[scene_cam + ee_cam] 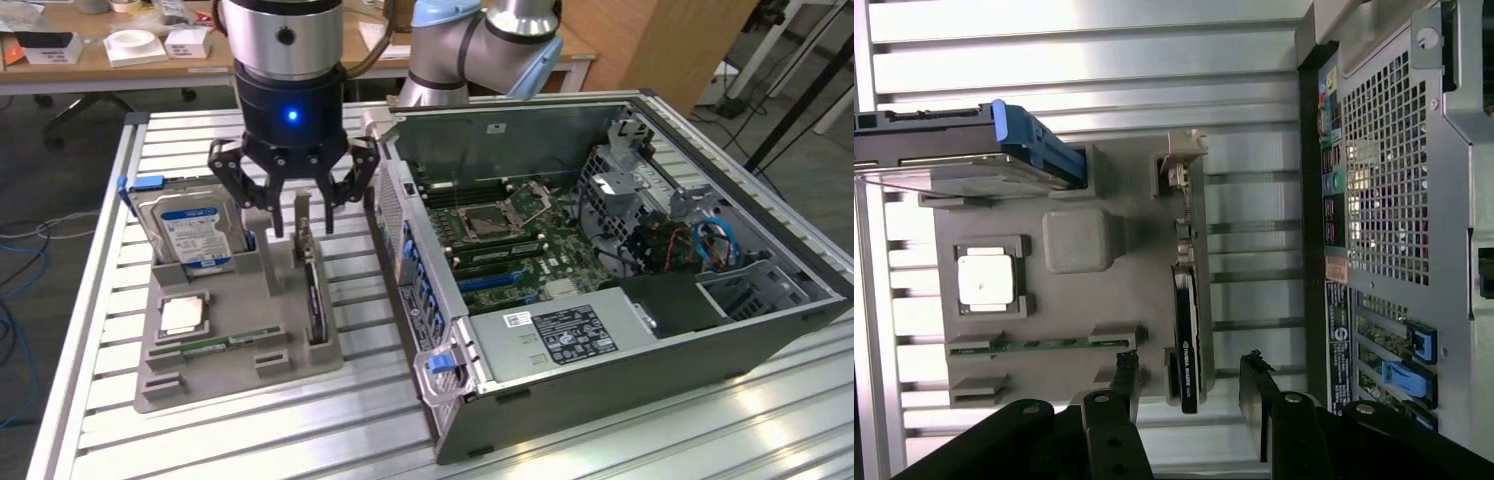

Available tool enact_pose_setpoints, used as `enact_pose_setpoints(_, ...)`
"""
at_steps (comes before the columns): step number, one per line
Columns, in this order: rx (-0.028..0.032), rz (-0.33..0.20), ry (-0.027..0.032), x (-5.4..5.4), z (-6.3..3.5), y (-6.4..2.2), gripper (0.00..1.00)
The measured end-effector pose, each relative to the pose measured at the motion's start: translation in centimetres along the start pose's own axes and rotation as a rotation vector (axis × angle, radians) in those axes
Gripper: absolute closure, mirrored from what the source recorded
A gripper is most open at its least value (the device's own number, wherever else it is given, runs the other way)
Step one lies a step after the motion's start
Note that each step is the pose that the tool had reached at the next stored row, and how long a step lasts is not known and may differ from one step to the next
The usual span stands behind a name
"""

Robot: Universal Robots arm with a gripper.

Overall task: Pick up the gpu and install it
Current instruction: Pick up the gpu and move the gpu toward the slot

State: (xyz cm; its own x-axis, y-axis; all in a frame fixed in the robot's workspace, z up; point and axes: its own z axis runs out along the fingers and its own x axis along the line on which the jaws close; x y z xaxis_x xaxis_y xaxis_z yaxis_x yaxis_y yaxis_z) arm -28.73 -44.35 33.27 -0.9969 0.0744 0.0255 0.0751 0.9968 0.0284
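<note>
The gpu is a thin dark card standing on its long edge in a slot of the grey holder tray, on the side nearest the computer. My gripper hangs open over the card, away from its bracket end, one finger on either side, and holds nothing. In the wrist view the gpu shows edge-on, its silvery bracket at the end away from my gripper. My black fingers straddle the card with a gap on both sides.
The open computer case lies at the exterior view's right, its motherboard with blue slots exposed. Its perforated rear panel is close beside the tray. The tray also holds a hard drive, a processor and a memory stick.
</note>
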Motion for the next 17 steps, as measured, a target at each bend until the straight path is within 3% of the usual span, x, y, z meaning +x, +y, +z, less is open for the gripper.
enact_pose_setpoints(17,0.0,0.0,0.0,-0.1,1.35,-0.25,0.47)
